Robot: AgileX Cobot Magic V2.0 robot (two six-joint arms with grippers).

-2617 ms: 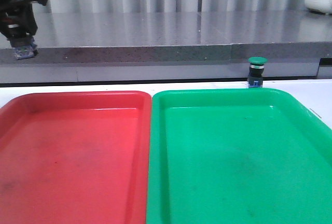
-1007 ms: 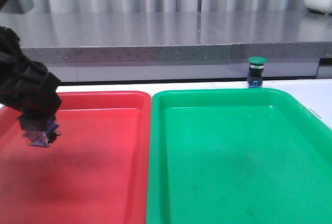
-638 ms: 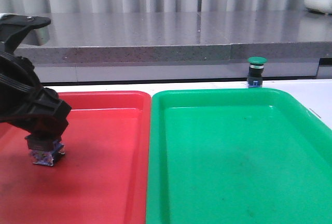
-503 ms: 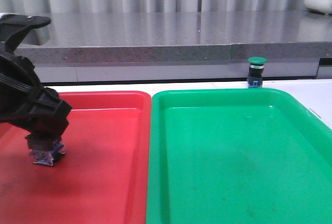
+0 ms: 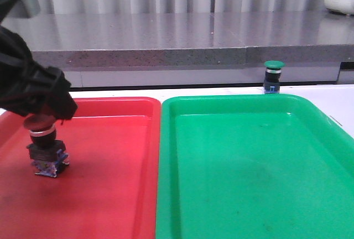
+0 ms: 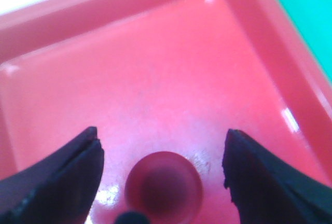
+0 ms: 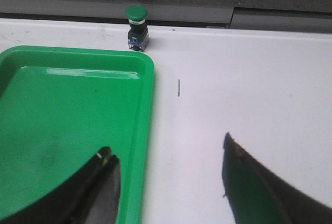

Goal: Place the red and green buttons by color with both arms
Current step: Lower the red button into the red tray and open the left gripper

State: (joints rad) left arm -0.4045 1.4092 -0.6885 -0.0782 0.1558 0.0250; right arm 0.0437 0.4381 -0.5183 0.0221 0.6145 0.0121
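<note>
Red button (image 5: 44,147) sits upright in red tray (image 5: 110,195), left gripper (image 6: 161,175) fingers spread clear above it; next, right gripper (image 7: 168,182), fingers apart, takes green button (image 5: 273,76) off desk (image 7: 249,79).

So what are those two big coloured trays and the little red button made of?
The red tray and green tray look like glossy moulded plastic, with shiny highlights on rounded rims. The red button seems to have a plastic cap above a silvery, probably metal, collar.
</note>
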